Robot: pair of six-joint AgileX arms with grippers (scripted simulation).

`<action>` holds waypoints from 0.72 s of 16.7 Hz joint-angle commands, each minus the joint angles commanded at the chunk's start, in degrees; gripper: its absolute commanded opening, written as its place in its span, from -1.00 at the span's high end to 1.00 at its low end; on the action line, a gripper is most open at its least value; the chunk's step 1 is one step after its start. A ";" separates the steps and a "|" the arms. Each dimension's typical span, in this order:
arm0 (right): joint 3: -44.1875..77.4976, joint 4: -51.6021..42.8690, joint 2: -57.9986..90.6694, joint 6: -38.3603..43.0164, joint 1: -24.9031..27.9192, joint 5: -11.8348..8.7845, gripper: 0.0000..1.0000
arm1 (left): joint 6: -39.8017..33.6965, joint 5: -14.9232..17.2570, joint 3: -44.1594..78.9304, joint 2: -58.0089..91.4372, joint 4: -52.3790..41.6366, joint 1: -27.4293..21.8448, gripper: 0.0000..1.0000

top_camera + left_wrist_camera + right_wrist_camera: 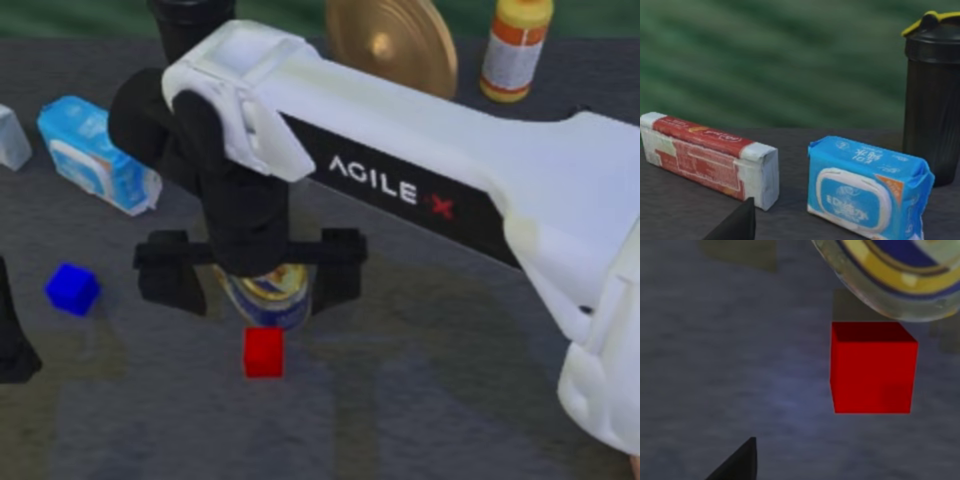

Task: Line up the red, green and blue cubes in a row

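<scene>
A: Cubes first. Where are they?

B: The red cube (263, 352) sits on the dark table (420, 400), near the middle. The blue cube (72, 289) is well apart from it, over on the left side. I can't see the green one at all.

A: What is the right arm doing?

B: It reaches across the table from the right. The right gripper (250, 275) hangs over a round tin (268, 298), and the red cube is just beside that tin. In the right wrist view the red cube (873, 368) lies flat on the table with the tin (900, 275) close by it.

A: Is the gripper holding something?

B: No. Its two black fingers are spread wide apart with nothing between them.

A: And the left arm?

B: Only a black bit of it shows at the table's left edge. I can't tell if the left gripper (735, 225) is wide or closed. Its camera sees a blue wipes pack (867, 187), a red and white box (710, 157) and a black cup (932, 95).
</scene>
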 joint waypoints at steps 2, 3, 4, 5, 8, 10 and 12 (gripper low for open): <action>-0.09 0.05 -0.03 -0.66 -0.28 -0.01 -1.00 | 0.00 0.00 0.00 0.00 0.00 0.00 -1.00; -0.27 0.16 -0.10 -1.89 -0.80 -0.02 -1.00 | 0.00 0.00 0.00 0.00 0.00 0.00 -1.00; -0.53 0.31 -0.21 -3.72 -1.61 -0.03 -1.00 | 0.00 0.00 0.00 0.00 0.00 0.00 -1.00; -0.90 0.52 -0.37 -6.11 -2.69 -0.06 -1.00 | 0.00 0.00 0.00 0.00 0.00 0.00 -1.00; -2.72 1.43 -1.19 -16.14 -7.30 -0.22 -1.00 | 0.00 0.00 0.00 0.00 0.00 0.00 -1.00; -4.37 2.07 -1.75 -25.05 -11.24 -0.38 -1.00 | 0.00 0.00 0.00 0.00 0.00 0.00 -1.00; -6.40 2.74 -2.37 -35.46 -15.62 -0.57 -1.00 | 0.00 0.00 0.00 0.00 0.00 0.00 -1.00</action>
